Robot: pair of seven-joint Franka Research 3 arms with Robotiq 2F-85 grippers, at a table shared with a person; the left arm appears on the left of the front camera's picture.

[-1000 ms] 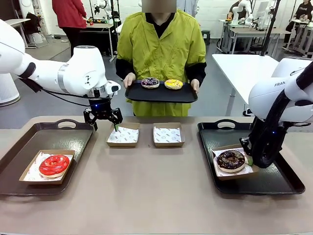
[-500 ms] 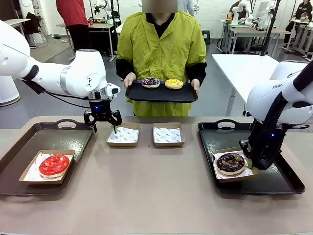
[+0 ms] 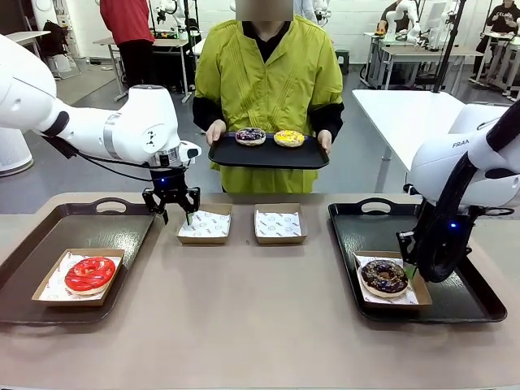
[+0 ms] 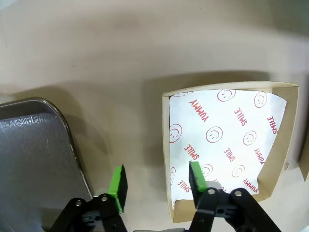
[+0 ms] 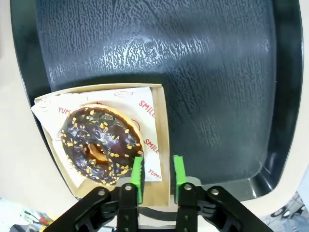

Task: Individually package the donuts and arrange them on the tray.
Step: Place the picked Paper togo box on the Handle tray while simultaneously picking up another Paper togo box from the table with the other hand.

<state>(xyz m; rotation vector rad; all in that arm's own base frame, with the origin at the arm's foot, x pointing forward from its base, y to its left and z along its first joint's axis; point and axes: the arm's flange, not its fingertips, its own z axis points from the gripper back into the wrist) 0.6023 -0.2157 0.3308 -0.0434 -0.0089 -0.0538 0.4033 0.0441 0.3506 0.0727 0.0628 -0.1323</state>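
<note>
Front view: a person in a yellow-green jacket stands at the far side of the table, holding a black serving tray that carries a purple-and-white sprinkled donut and a yellow-iced donut. On the table, a red-glazed donut sits in a paper-lined cardboard box on the left tray. A chocolate donut with nut bits lies in its own box towards the near side of the right tray. Two more lined boxes stand side by side between the trays. In the left wrist view, the left gripper hangs with its jaws well apart and holds nothing. It straddles one wall of the left-hand lined box, one green pad over bare table and the other over the printed paper. In the right wrist view, the right gripper has its pads narrowly parted on either side of the chocolate donut's box wall. Whether either pad touches the cardboard is hard to tell, but no firm grip shows.
</note>
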